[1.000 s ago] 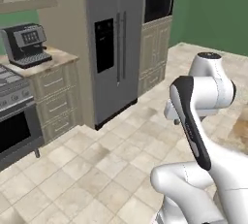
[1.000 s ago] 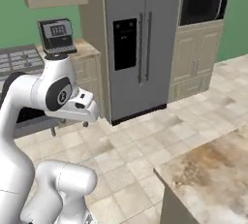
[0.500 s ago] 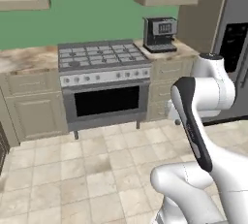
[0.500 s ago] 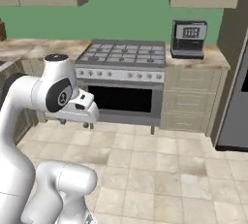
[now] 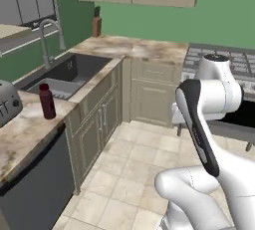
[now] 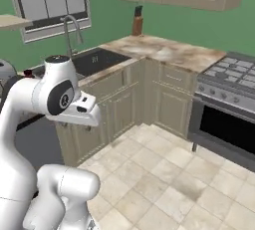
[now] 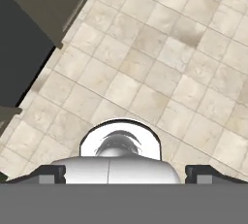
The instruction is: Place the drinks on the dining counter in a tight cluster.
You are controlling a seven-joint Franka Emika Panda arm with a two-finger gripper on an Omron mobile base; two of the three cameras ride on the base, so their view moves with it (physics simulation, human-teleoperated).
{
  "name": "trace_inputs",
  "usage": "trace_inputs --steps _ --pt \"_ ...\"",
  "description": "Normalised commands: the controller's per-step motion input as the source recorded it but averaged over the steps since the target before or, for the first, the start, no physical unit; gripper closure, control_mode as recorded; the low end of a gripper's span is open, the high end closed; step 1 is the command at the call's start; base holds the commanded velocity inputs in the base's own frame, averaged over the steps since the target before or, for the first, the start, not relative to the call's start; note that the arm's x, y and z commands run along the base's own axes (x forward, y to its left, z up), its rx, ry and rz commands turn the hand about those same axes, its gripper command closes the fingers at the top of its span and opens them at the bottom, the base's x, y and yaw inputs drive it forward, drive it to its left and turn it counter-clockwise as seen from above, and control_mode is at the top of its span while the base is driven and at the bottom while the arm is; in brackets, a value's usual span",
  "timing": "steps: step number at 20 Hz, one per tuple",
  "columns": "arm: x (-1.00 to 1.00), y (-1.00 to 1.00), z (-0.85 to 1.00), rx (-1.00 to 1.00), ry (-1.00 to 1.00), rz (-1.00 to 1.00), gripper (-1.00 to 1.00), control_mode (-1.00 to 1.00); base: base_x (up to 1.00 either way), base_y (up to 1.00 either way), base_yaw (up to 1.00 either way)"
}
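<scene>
The base has swung round since a moment ago: the stove, then dead ahead, now sits at the 3 o'clock edge, and a corner sink table point(image 5: 30, 119) fills the 9 o'clock side. A dark maroon bottle point(image 5: 47, 101) stands upright on it, just beside the sink point(image 5: 69, 72). The tool point(image 7: 125, 173) hangs over bare floor tiles point(image 7: 145, 72), fingers spread wide, holding and touching nothing.
</scene>
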Motion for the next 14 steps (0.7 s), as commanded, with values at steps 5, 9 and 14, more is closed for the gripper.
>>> trace_inputs --steps 5,9,14 --pt "0.00 0.00 0.00 0.00 0.00 0.00 -1.00 1.00 0.63 0.25 0.69" --pt "0.00 0.00 0.00 0.00 0.00 0.00 -1.00 1.00 1.00 -0.34 0.21" --pt "0.00 0.00 0.00 0.00 0.00 0.00 -1.00 1.00 1.00 -0.30 0.10"
